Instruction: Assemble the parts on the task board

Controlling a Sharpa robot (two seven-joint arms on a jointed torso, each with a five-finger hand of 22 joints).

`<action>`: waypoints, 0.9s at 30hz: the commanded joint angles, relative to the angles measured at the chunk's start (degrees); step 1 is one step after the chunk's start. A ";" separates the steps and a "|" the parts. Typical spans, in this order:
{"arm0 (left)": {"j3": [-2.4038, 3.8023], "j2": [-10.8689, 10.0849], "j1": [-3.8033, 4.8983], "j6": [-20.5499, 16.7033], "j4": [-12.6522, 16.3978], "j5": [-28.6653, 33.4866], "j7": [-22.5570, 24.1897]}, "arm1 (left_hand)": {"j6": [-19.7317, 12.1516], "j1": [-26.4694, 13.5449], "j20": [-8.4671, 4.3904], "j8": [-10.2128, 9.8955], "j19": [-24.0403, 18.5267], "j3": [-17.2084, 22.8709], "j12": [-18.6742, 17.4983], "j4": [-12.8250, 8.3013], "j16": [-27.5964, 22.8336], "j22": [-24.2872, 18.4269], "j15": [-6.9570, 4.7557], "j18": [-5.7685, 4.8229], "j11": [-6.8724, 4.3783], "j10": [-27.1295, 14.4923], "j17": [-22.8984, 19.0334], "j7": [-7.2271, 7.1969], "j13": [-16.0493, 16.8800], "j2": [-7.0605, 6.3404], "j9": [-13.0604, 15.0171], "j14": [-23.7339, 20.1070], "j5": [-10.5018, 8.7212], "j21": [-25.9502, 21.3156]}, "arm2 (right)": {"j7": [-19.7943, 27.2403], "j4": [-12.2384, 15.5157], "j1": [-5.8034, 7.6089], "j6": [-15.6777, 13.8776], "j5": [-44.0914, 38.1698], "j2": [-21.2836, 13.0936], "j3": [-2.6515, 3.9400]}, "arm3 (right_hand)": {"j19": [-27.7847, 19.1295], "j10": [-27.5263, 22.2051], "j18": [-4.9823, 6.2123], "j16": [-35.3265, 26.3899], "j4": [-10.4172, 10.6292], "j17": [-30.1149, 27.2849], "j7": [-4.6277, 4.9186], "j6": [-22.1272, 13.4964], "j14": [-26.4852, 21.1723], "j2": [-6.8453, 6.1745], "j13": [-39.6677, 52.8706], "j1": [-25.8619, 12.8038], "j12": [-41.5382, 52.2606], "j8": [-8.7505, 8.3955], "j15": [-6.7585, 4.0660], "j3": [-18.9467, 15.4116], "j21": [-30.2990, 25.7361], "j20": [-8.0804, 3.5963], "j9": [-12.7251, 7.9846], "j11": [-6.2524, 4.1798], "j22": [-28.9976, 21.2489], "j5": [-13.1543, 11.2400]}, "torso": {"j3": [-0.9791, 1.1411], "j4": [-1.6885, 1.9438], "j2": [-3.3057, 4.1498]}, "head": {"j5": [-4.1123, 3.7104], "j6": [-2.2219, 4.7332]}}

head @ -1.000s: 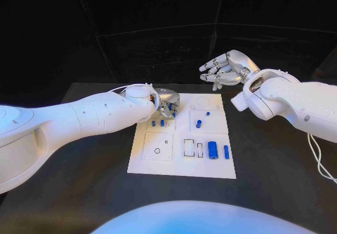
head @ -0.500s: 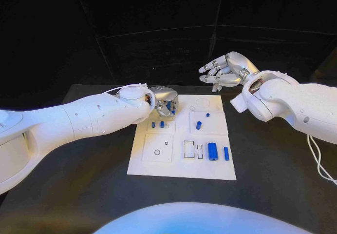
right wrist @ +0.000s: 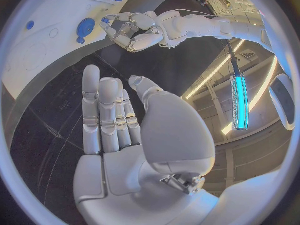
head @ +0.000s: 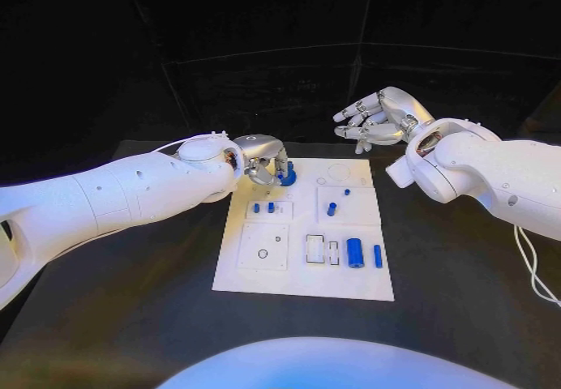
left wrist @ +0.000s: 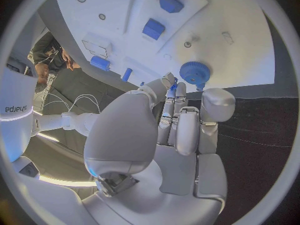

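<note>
The black table (head: pixel 140 275) carries the white task board (head: pixel 306 279), which lies lengthwise in front of both hands. The left arm (head: pixel 105 198) reaches in over the table, and the left hand (head: pixel 262 160) sits over the board's far corner on its own side, fingers curled downward and close together; they pinch a small blue part. A round blue gear (left wrist: pixel 194 73) lies on the board just beyond the left fingertips (left wrist: pixel 173 82); the head view shows it as a blue disc (head: pixel 286 177) beside the hand. The right arm (head: pixel 491 174) holds the right hand (head: pixel 376 117) raised past the board's far edge, well apart from the parts, fingers extended and slightly spread, holding nothing. On the board, nearer the robot than the left hand, stand two small blue pegs (head: pixel 263 207); beside them lies a short blue cylinder (head: pixel 331 209). Nearest the robot lie a larger blue cylinder (head: pixel 353 250) and a slim blue pin (head: pixel 376 254), side by side.
</note>
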 commanded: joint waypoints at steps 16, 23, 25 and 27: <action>0.04 -2.91 -1.12 3.11 -0.25 1.59 -0.01 | 0.46 -0.42 -0.35 -0.38 -0.10 0.40 -0.56 -0.03 0.19 0.18 -0.47 -1.00 0.14 0.54 -0.28 -0.02 0.04 -0.43 -0.02 1.30 0.05 0.20 | 0.29 0.04 0.11 0.40 0.14 -0.14 0.04 | 0.34 -0.37 0.30 -0.21 0.09 0.06 0.01 -0.37 -0.32 -0.33 -0.09 -0.13 0.09 -0.17 -0.06 0.41 -0.33 0.02 0.02 0.01 -0.07 0.23 | -0.03 -0.09 0.08 | 0.28 0.02; 0.04 -2.76 -1.32 3.55 -0.45 1.60 -0.24 | 0.49 -0.48 -0.35 -0.41 -0.11 0.41 -0.62 -0.04 0.19 0.18 -0.47 -1.00 0.13 0.58 -0.29 -0.03 0.04 -0.48 -0.02 1.30 0.05 0.20 | 0.30 -0.03 0.10 0.43 0.14 -0.05 0.04 | 0.34 -0.37 0.30 -0.21 0.09 0.06 0.01 -0.37 -0.32 -0.33 -0.09 -0.13 0.09 -0.17 -0.06 0.41 -0.33 0.02 0.02 0.01 -0.07 0.23 | 0.02 -0.14 0.07 | 0.30 -0.06; 0.04 -2.71 -1.34 3.90 -0.61 1.60 -0.35 | 0.49 -0.48 -0.35 -0.41 -0.11 0.41 -0.62 -0.04 0.19 0.18 -0.47 -1.00 0.13 0.58 -0.29 -0.03 0.04 -0.48 -0.02 1.30 0.05 0.20 | 0.29 -0.03 0.10 0.43 0.14 -0.04 0.04 | 0.34 -0.37 0.30 -0.21 0.09 0.06 0.01 -0.37 -0.32 -0.33 -0.09 -0.13 0.09 -0.17 -0.06 0.41 -0.33 0.02 0.02 0.01 -0.07 0.23 | 0.03 -0.13 0.07 | 0.28 -0.16; 0.03 -2.67 -1.36 4.20 -0.70 1.60 -0.40 | 0.49 -0.48 -0.35 -0.41 -0.11 0.41 -0.62 -0.04 0.19 0.18 -0.47 -1.00 0.13 0.58 -0.29 -0.03 0.04 -0.48 -0.02 1.30 0.05 0.20 | 0.29 -0.03 0.10 0.43 0.14 -0.04 0.04 | 0.34 -0.37 0.30 -0.21 0.09 0.06 0.01 -0.37 -0.32 -0.33 -0.09 -0.13 0.09 -0.17 -0.06 0.41 -0.33 0.02 0.02 0.01 -0.07 0.23 | 0.04 -0.15 0.08 | 0.29 -0.17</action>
